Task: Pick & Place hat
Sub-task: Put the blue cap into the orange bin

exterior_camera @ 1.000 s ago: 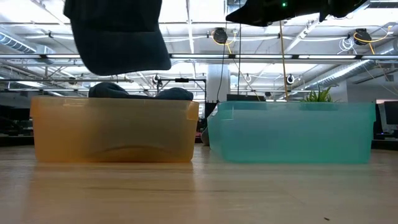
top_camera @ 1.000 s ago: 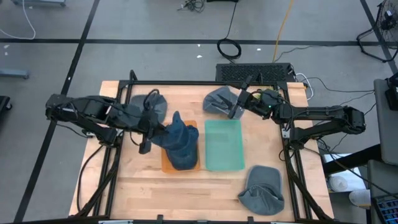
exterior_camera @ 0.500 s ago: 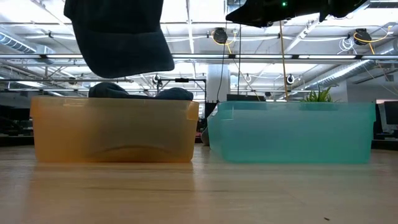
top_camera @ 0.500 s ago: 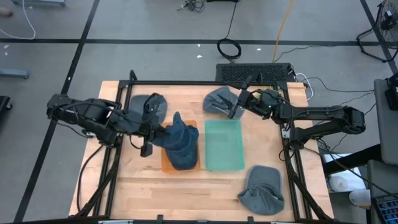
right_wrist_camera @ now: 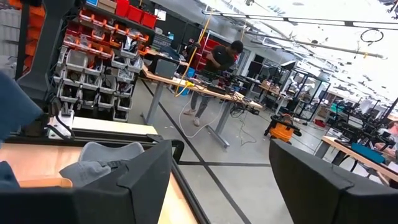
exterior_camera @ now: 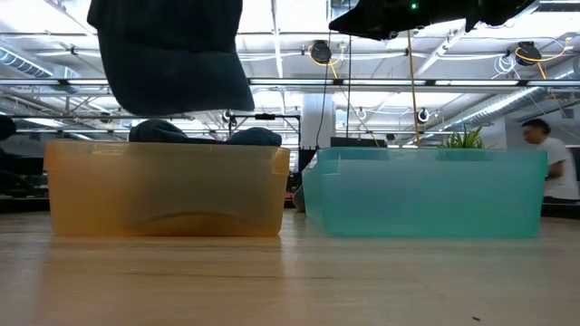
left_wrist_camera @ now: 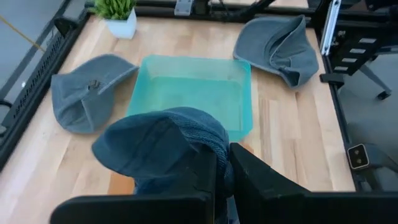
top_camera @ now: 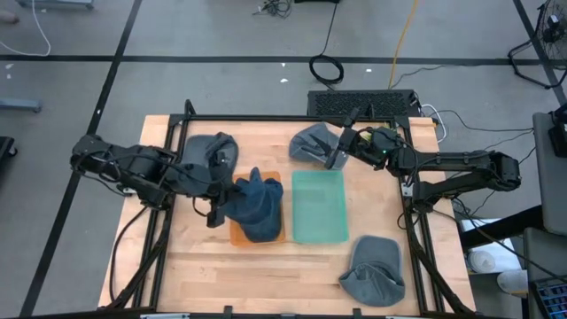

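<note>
left pincer (top_camera: 215, 206) is clamping the dark blue hat (top_camera: 254, 202) over the orange bin (top_camera: 237, 237) mid-frame, right pincer (top_camera: 340, 149) is idling apart upper right, I'd centre it over the bin before letting go

- Two bins sit side by side at mid-table: the left bin (top_camera: 236, 237) and the right bin (top_camera: 317, 206), near each other but apart.
- A hat (top_camera: 255, 206) hangs over the left bin, clamped in the left gripper (top_camera: 218, 200); more fabric lies in that bin beneath it.
- A second hat (top_camera: 211, 151) lies behind the left bin, near the table's far left.
- A third hat (top_camera: 312, 143) lies behind the right bin; the right gripper (top_camera: 340, 151) hovers at its right edge, fingers apart.
- A fourth hat (top_camera: 373, 270) lies at the near right corner.
</note>
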Robot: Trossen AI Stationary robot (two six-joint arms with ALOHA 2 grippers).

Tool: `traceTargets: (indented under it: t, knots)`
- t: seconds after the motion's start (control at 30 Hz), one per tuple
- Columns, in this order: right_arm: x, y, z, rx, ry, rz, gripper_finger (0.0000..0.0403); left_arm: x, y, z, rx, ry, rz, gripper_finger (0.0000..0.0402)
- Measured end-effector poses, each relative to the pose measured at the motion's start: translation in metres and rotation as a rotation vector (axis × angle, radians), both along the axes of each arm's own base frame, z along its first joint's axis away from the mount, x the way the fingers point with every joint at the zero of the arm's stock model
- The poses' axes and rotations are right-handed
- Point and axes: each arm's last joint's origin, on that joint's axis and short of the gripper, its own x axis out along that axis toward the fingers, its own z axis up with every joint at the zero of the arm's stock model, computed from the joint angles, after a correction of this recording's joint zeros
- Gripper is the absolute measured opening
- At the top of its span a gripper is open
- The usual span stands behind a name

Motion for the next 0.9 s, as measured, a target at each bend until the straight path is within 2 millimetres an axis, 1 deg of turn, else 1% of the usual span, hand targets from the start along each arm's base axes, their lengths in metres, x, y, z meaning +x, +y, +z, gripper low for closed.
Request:
traceTargets:
  t: [0.33,0.63,0.77,0.9]
  knots:
    - [0.0,0.0,-0.001,0.005,0.013,0.0,0.0256,0.01,-0.005,-0.009,-0.025,0.038,-0.003,0.0023]
    - [0.0,0.0,-0.005,0.014,0.05,0.0,0.0256,0.006,-0.019,-0.008,-0.041,0.042,-0.082,0.0023]
    - [0.001,0.0,-0.005,0.014,0.05,0.003,0.0256,0.01,-0.023,-0.015,-0.023,0.075,-0.085,0.0023]
    - [0.001,0.001,-0.005,0.014,0.05,0.003,0.0256,0.02,-0.027,-0.024,0.006,0.111,-0.098,0.0023]
